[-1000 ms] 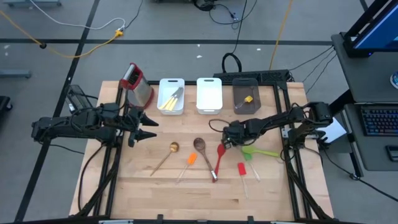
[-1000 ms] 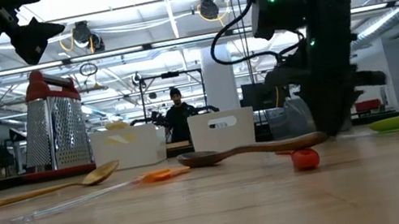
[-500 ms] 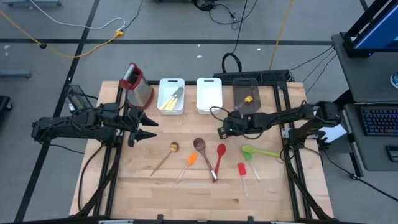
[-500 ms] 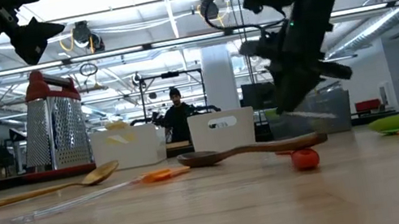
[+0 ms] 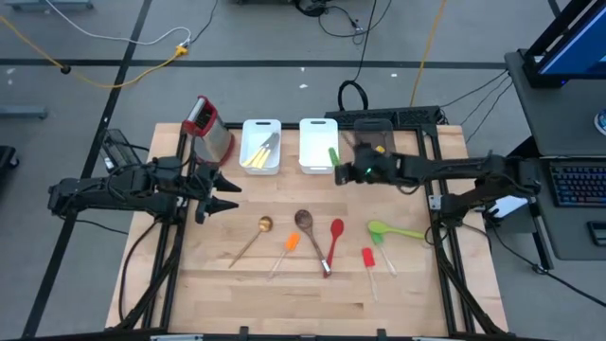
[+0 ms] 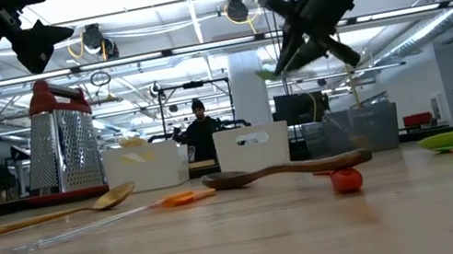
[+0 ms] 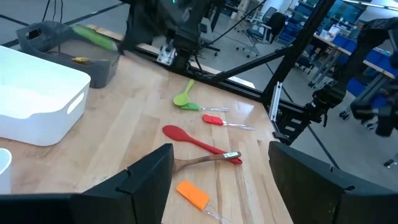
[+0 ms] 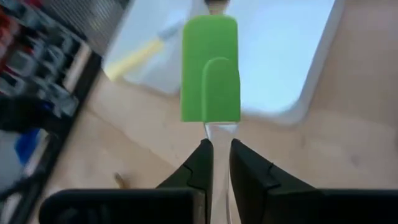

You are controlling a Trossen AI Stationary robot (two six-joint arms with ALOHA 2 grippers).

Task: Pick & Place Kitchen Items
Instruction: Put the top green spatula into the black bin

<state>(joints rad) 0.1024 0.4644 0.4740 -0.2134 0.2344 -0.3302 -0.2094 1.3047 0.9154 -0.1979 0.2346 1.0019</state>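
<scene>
Right gripper (image 8: 216, 163) is pinched on the green spatula (image 8: 210, 70) handle, blade pointing 12 o'clock from the jaws toward the white bin (image 5: 318, 144). Left gripper (image 5: 220, 192) sits spread open and empty, way off at 9 o'clock.

A green spatula (image 8: 210, 68) is showing against a white bin (image 5: 318, 144), gripped by black pincer fingers (image 8: 200, 163). Beside it a grey bin (image 5: 374, 142) is holding something yellow. On the pale wood desk (image 5: 284, 284) are lying a red spoon (image 5: 334, 239), an orange spatula (image 5: 290, 243), a lime-green spoon (image 5: 390, 229) and a brown spoon (image 5: 305, 223).
</scene>
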